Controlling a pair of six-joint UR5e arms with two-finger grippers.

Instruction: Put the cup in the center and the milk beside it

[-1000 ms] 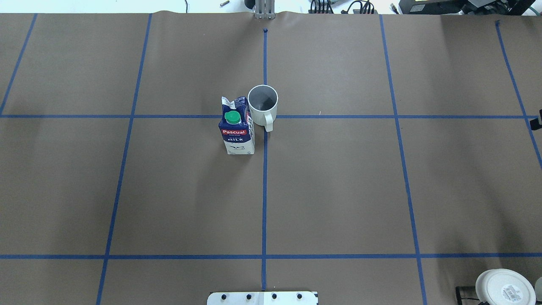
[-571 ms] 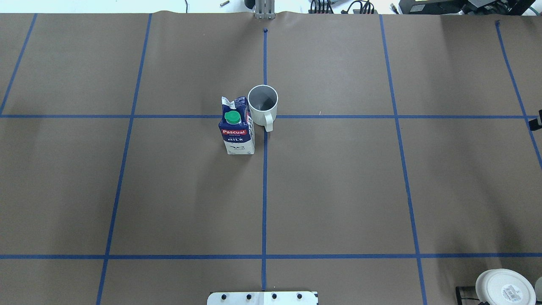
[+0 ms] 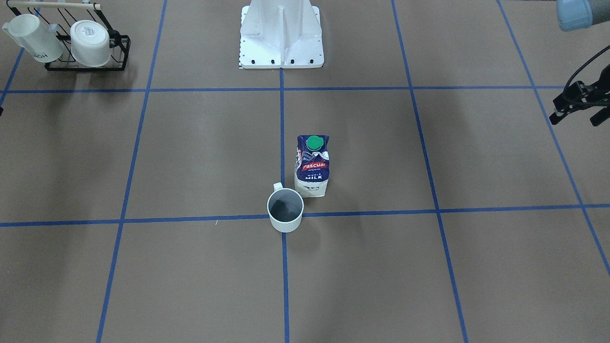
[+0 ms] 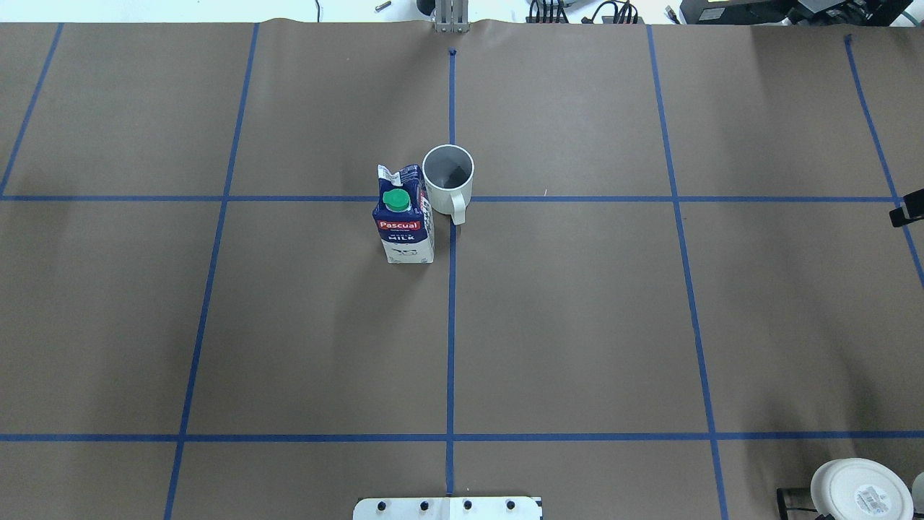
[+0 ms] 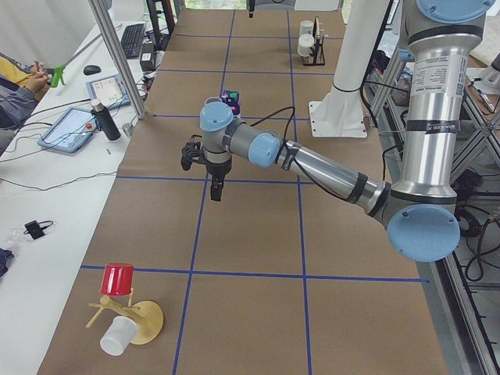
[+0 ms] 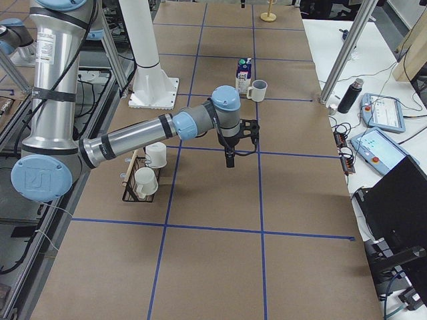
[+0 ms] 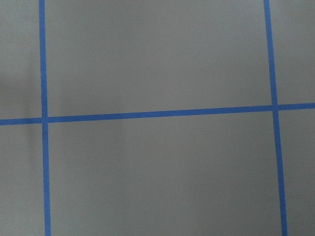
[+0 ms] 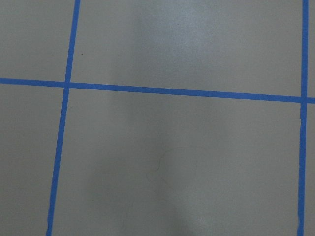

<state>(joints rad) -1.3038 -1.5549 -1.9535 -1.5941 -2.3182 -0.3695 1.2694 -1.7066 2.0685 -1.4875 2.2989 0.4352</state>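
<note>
The cup (image 4: 447, 173), a plain white mug with a dark inside, stands upright at the crossing of the centre tape lines; it also shows in the front-facing view (image 3: 285, 211). The milk (image 4: 403, 217), a navy and white carton with a green cap, stands upright close beside the cup (image 3: 312, 165). My left gripper (image 5: 215, 187) hangs above bare paper, far from both; only its edge shows in the front-facing view (image 3: 576, 102). My right gripper (image 6: 230, 160) hangs over the table's other end, just inside the overhead view's edge (image 4: 908, 213). Both are open.
A black rack (image 3: 86, 47) with white mugs stands near the robot's right side (image 6: 143, 177). A wooden mug stand (image 5: 129, 316) with a red cup and a white cup is at the left end. The white base plate (image 3: 281, 33) sits at the table's robot side.
The dark tip of my right gripper at the overhead view's right edge has shifted slightly down and inward. The cup and the milk have not moved.
</note>
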